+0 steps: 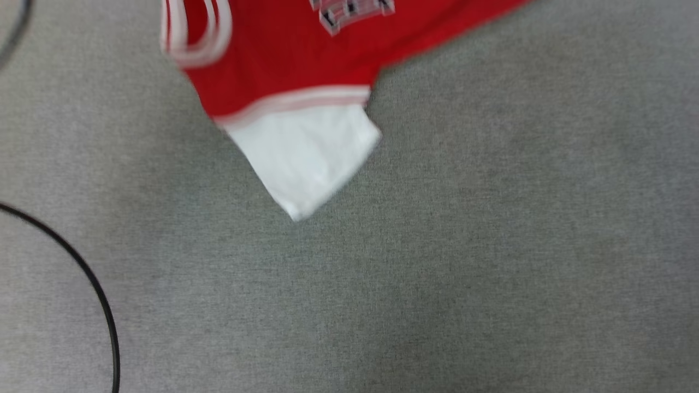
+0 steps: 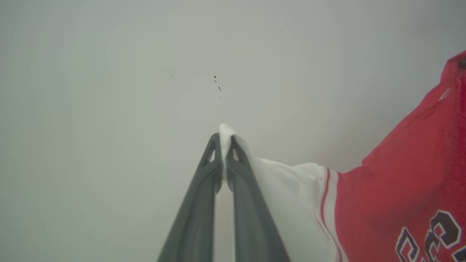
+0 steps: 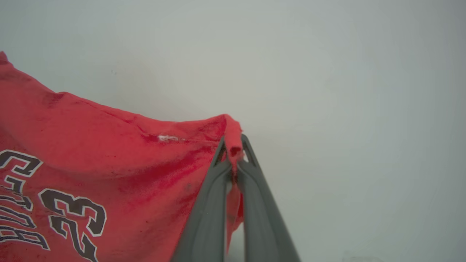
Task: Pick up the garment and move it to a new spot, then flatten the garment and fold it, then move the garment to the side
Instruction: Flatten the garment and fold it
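The garment (image 1: 295, 54) is hanging, apparently lifted, over the gray surface (image 1: 437, 273) at the head view's top edge. The left tool (image 2: 222, 153) is clamping its white sleeve (image 1: 306, 153), and the right tool (image 3: 233, 153) is clamping a red edge. I judge that drawing them apart evenly is what is wanted, keeping the cloth taut for laying down. The wrist views are revealing both grips, while the head view is revealing a black cable (image 1: 93, 289).

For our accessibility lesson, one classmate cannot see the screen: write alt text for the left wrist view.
The left claw, shut, pinches the edge of the white sleeve of the red garment. The garment spreads to the right of the view, a dark white-outlined print showing at the lower right, against a plain pale grey background.
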You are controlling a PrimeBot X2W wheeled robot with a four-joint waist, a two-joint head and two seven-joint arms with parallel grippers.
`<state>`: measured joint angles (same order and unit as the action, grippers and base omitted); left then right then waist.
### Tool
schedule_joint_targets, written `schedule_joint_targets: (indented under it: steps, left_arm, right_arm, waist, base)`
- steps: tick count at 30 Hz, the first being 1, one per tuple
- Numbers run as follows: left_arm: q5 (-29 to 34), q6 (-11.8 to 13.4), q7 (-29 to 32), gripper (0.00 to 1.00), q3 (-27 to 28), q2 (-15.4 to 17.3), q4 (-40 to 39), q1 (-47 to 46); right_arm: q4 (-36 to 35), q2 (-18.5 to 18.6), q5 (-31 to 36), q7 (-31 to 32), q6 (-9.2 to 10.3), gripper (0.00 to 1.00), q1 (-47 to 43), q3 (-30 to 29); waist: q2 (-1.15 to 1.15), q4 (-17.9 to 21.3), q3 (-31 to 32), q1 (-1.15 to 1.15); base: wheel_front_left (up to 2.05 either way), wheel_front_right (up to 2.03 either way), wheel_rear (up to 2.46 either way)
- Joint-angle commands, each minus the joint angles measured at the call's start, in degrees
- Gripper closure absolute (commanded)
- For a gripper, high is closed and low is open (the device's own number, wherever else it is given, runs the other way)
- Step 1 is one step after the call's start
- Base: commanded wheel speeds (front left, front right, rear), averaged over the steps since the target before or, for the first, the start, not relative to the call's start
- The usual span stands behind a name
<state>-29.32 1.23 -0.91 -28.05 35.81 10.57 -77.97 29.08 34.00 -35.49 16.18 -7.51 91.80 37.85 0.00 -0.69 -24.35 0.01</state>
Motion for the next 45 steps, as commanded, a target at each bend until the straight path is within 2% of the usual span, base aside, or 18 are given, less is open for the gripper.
schedule_joint_targets:
  steps: [1,7,12,20,27,35,38,45]
  left_arm:
    - [0.48,-0.63,0.23,1.00,-0.02,-0.72,1.18,-3.44]
    - [3.16,-3.77,-0.31,1.00,-0.81,-3.64,9.07,-19.05]
    - [4.43,-5.18,-2.15,1.00,-1.37,-6.10,15.78,-28.45]
    - [4.79,-6.72,-5.34,1.00,-3.18,-8.55,23.64,-32.73]
    - [3.12,-7.72,-8.95,1.00,-5.44,-8.53,28.41,-25.33]
    - [-1.05,-8.16,-12.68,1.00,-7.10,-7.52,28.05,-5.88]
    - [-2.70,-7.32,-13.43,1.00,-7.28,-6.72,25.77,3.60]
    - [-4.78,-3.89,-13.99,1.00,-9.43,-5.40,16.59,26.61]
  right_arm:
    - [0.97,-0.94,1.08,0.25,0.04,1.00,2.48,-0.79]
    - [5.48,-3.08,6.17,-0.18,0.04,1.00,12.16,-2.77]
    - [8.76,-4.46,8.48,-0.96,0.04,1.00,18.08,-2.84]
    - [12.96,-6.70,8.09,-3.03,0.04,1.00,19.59,-0.90]
    - [15.53,-8.81,5.64,-6.55,0.04,1.00,11.99,3.68]
    - [16.93,-11.74,0.39,-11.75,0.04,1.00,-3.26,11.36]
    - [16.19,-11.99,-1.88,-13.24,0.04,1.00,-9.40,14.75]
    - [13.60,-9.10,-7.46,-16.85,0.04,1.00,-23.94,21.42]
  waist:
    - [0.00,0.14,-2.69,-0.01]
    - [0.00,-0.04,-7.61,-0.01]
    - [0.00,-0.19,-10.32,-0.01]
    - [0.00,-0.21,-12.40,-0.01]
    - [0.00,0.28,-11.19,-0.01]
    - [0.00,0.78,-5.43,-0.01]
    - [0.00,0.75,-2.94,-0.01]
    - [0.00,0.05,3.82,-0.01]
  base:
    - [0.00,0.00,0.00]
    - [0.00,0.00,0.00]
    - [0.00,0.00,0.00]
    - [0.00,0.00,0.00]
    - [0.00,0.00,0.00]
    - [0.00,0.00,0.00]
    - [0.00,0.00,0.00]
    - [0.00,0.00,0.00]
